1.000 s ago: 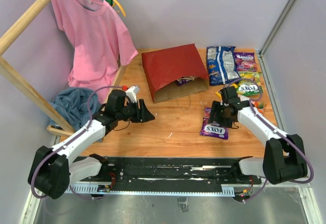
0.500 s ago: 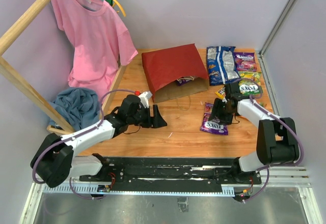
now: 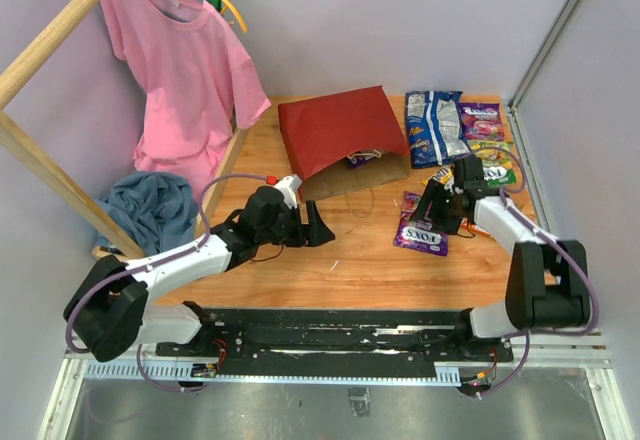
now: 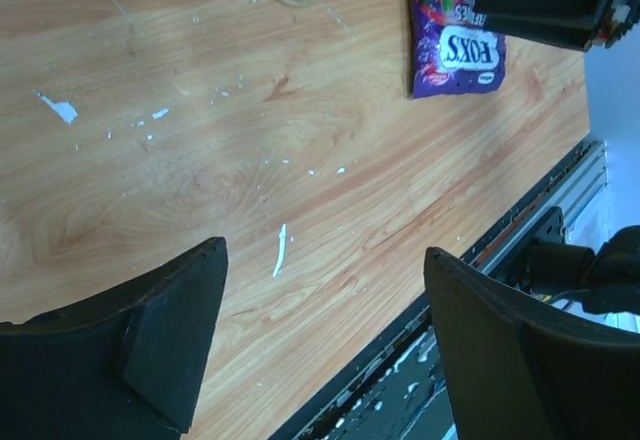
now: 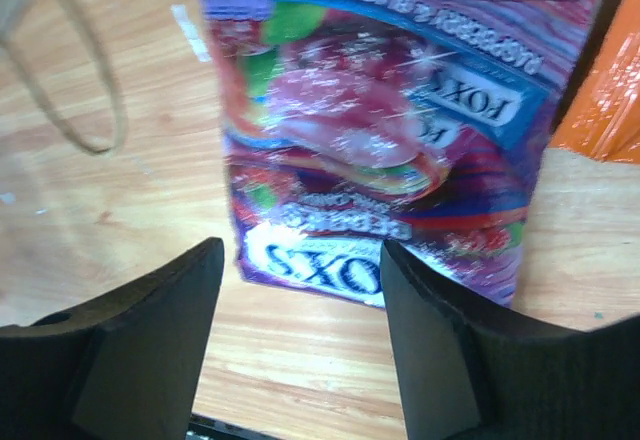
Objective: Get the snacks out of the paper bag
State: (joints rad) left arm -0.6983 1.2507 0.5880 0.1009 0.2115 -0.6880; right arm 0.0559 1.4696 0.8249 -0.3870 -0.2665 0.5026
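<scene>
Paper bag [image 3: 335,135] lies flat on the table [image 3: 360,255], just beyond the left pincer [image 3: 320,230], its brown mouth turned toward the near edge with a small purple packet [image 3: 360,160] peeping out. Bare wood spreads between the two pincers. The left pincer's fingers [image 4: 170,340] stand wide apart over nothing. A blue-white bag [image 3: 435,125] lies beyond the right pincer [image 3: 435,205], by the far edge. That pincer stands parted over the purple Fox's packet [image 5: 390,130], whose long axis runs near-to-far with the label end nearest. Whether the pincer touches the packet I cannot tell.
</scene>
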